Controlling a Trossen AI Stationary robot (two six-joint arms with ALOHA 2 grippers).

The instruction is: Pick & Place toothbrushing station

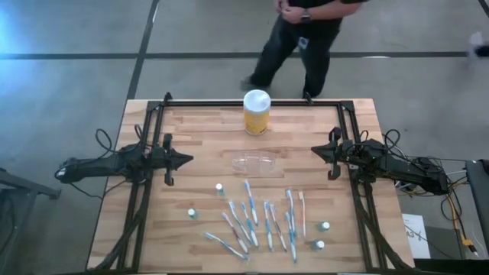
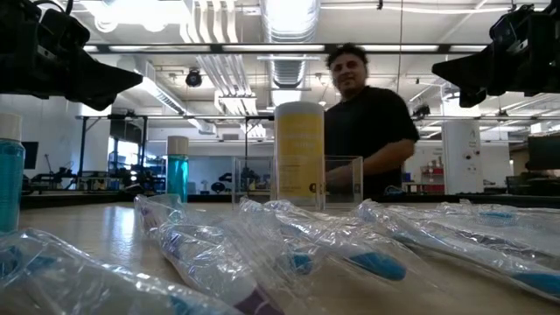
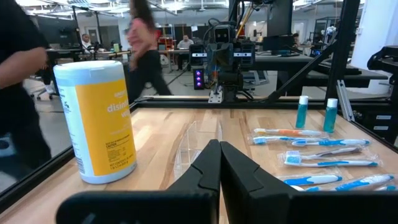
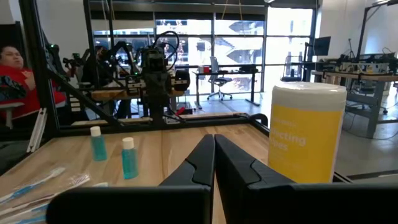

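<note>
Waiting at the worktop's (image 1: 199, 130) left edge, the left gripper (image 1: 186, 160) hangs clenched on nothing, well apart from everything it must move; the risk on this side is two small bottles (image 1: 192, 214) standing upright and narrow, which a careless sweep would likely topple and send rolling; the toothbrushes (image 1: 256, 221) lie fanned in the near middle, several touching or crossing in crinkly clear wrappers, so a pinch aimed at one may drag its neighbour or slip off the film; the holder (image 1: 255, 163) lies just beyond them, near the centre, clear and hard to make out against the wood, so a reach could misjudge its rim and knock it aside; the jar (image 1: 257, 112) stands behind it, close enough to be bumped by an arm coming in high; two more bottles (image 1: 322, 235) stand near the right end of the fan; the right gripper (image 1: 317, 152) hangs clenched and empty at the right edge; a person (image 1: 302, 38) stands just past the far edge, within reach of a wide swing.
</note>
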